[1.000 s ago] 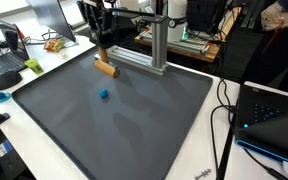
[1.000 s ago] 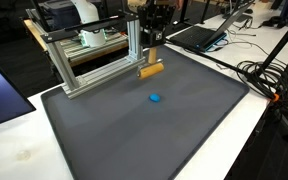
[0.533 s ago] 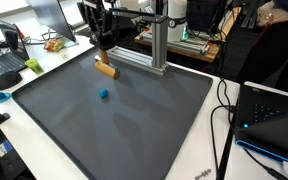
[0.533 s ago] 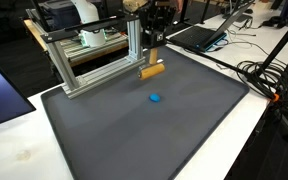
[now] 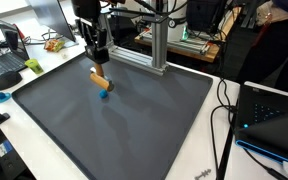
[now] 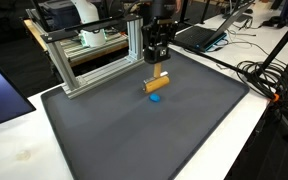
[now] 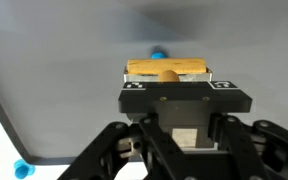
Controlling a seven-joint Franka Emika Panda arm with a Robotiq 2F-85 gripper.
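Claw (image 5: 99, 69) pinched tan wooden roller (image 5: 101, 79), small blue ball (image 5: 105, 93) just beside at five o'clock, dark grey matted surface (image 5: 134, 130) lay beneath.

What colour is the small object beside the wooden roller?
Blue object; best in an exterior view.

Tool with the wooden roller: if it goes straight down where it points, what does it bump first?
The tool points down, gripping the wooden roller. Probably the small blue ball right beneath comes first, else the grey mat; depth is unclear.

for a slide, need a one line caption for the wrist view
Gripper shut on a wooden roller, small blue object just beyond, grey mat below.
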